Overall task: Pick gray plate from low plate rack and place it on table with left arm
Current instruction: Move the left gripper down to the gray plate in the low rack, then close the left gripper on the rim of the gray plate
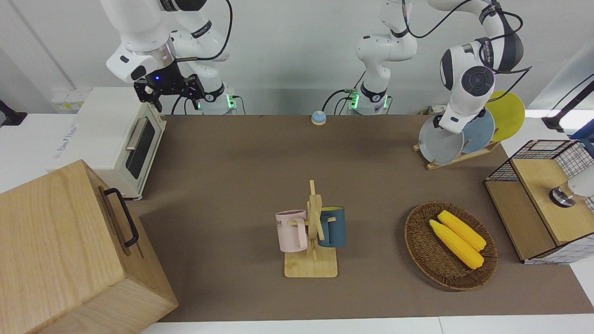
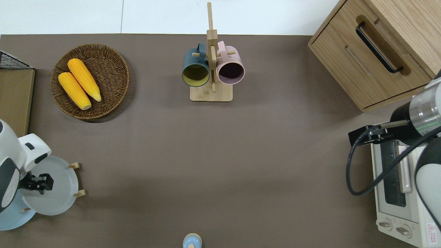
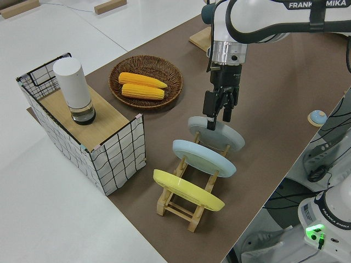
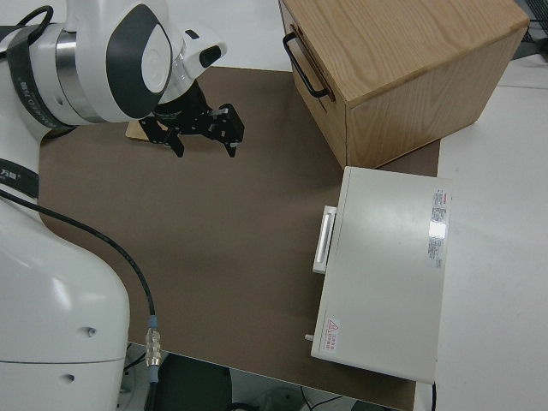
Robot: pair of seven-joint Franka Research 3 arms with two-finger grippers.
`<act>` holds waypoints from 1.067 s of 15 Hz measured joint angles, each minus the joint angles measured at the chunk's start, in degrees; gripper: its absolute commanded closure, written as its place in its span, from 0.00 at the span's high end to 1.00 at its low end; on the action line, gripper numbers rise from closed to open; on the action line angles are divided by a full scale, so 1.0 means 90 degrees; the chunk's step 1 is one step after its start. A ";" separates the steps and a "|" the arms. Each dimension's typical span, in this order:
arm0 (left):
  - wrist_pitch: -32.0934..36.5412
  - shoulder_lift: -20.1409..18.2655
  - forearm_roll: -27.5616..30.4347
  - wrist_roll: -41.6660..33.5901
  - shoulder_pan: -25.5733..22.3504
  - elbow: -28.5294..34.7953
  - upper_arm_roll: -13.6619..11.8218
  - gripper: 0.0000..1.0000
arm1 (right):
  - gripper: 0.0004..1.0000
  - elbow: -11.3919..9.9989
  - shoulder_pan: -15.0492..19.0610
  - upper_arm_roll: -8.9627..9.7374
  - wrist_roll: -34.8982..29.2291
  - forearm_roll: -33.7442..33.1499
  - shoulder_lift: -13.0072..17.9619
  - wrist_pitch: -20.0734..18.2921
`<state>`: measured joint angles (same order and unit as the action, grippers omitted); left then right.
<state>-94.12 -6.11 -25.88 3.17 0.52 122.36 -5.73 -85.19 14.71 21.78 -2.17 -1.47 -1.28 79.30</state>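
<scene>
In the overhead view's lower left, the arm [image 2: 8, 172] hid part of the gray plate [image 2: 55, 191], and the frame's edge cut the blue plate [image 2: 10, 217]. The rack [image 2: 77, 179] showed only peg tips there. Whether the left gripper [image 3: 217, 114] touched the plate could not be told.

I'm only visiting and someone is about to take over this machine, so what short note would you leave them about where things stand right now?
Left gripper: fingers open, straddling the top rim of the gray plate; no grip yet.
Right arm: parked, its gripper open.
The gray plate stands in the low plate rack, in the slot nearest the table's middle, with the light-blue plate and yellow plate in the slots farther out.
Done: the approach to the plate.
Left: shut on the rim, lift the plate out, lay it on the table.
</scene>
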 measured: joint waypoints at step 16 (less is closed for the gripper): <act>-0.0080 -0.0029 0.0008 0.0031 0.0052 0.0019 -0.0038 0.13 | 0.98 0.0000 0.0000 0.0000 0.0000 0.0000 0.0000 0.0000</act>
<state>-94.84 -6.36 -25.81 3.45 0.99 122.53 -6.07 -85.19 14.71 21.78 -2.17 -1.47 -1.28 79.30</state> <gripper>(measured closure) 0.841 0.013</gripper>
